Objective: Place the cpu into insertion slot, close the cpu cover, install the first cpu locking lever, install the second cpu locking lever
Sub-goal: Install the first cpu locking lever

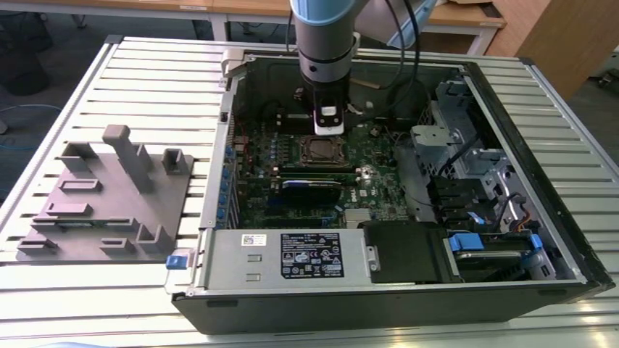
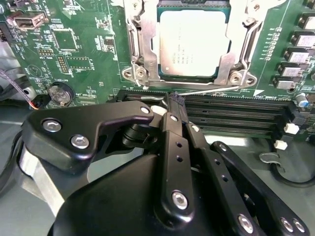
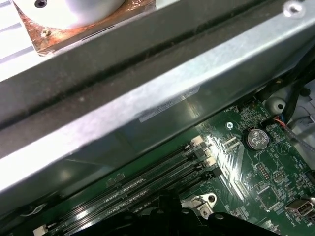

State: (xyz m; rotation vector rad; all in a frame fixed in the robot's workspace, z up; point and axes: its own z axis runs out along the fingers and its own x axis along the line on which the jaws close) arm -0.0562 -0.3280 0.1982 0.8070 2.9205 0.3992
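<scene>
Black jointed gripper [image 2: 175, 101], fingers [image 2: 170, 129] clenched on nothing, hangs just far of the dull silver square cpu [image 2: 194, 44], seated in its dark silvery-rimmed insertion slot [image 2: 192, 5] under the silvery frame-shaped cpu cover [image 2: 240, 54].

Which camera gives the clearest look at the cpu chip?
The second wrist view: the cpu sits large there, its silver-grey face framed by the cpu cover. The exterior view shows it as a tiny square on the motherboard beside the tool. The first wrist view looks along the memory slots and the case wall.
</scene>
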